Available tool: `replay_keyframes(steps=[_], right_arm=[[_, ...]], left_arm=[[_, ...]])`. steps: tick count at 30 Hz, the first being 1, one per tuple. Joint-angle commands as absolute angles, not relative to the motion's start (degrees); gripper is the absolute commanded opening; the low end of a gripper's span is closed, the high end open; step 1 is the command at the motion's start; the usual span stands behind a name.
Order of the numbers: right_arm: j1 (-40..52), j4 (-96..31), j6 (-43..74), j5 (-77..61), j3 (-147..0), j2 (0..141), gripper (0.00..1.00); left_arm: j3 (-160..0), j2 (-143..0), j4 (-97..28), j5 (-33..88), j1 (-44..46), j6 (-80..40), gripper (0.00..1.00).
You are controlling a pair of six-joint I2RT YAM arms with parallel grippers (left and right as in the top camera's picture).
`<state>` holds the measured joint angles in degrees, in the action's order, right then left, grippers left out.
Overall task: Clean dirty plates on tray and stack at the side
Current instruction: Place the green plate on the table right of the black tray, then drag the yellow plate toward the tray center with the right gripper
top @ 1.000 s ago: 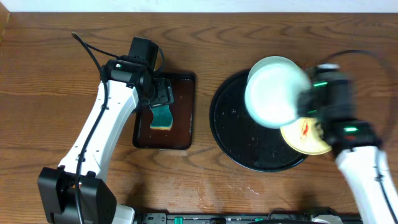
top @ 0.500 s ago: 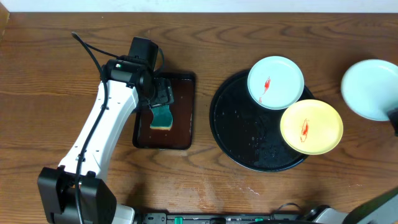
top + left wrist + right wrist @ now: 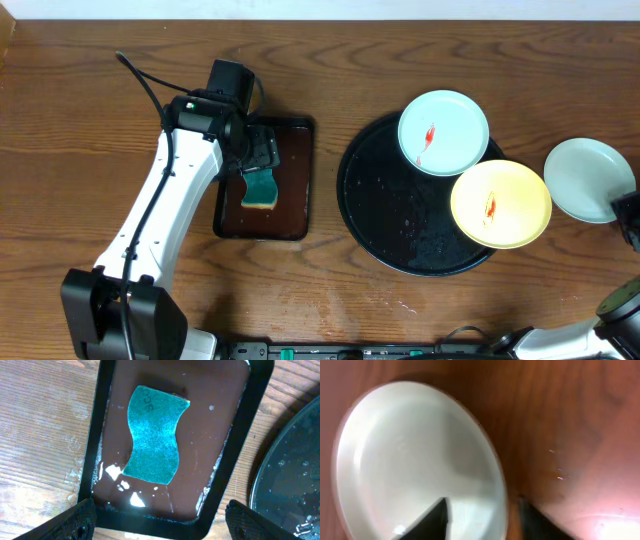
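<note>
Straddling the rim of one clean plate on the counter, the right tool stands released. Two smeared plates lie on the black tray: one bluish-white plate, one yellow plate. The left tool gapes above one sponge.

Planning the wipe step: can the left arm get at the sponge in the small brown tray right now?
Probably yes. The left end effector hangs open directly above the teal sponge, which lies flat and uncovered in the brown tray, nothing between them.
</note>
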<state>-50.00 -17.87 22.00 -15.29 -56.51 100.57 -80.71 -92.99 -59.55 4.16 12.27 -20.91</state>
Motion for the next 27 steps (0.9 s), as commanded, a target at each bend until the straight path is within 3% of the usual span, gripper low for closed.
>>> replay_keyframes(steps=[1, 6, 16, 20, 27], right_arm=[[-48.8, -17.7, 18.6, -25.3, -57.3, 93.8, 0.57], [-42.3, -22.3, 13.5, -31.2, -57.3, 83.6, 0.57], [-20.1, -38.9, 9.1, 4.1, -55.2, 80.2, 0.52], [-17.6, -39.5, 11.4, 10.6, -53.9, 81.4, 0.51], [-17.6, -38.7, 13.3, 11.9, -51.5, 82.0, 0.4]], left_arm=[[-81.7, -92.4, -59.7, 3.9, 12.3, -20.6, 0.83], [-81.7, -92.4, -59.7, 3.9, 12.3, -20.6, 0.83], [-81.7, -92.4, -59.7, 3.9, 12.3, -20.6, 0.84], [-81.7, -92.4, -59.7, 3.9, 12.3, -20.6, 0.83], [-81.7, -92.4, -59.7, 3.9, 12.3, -20.6, 0.83]])
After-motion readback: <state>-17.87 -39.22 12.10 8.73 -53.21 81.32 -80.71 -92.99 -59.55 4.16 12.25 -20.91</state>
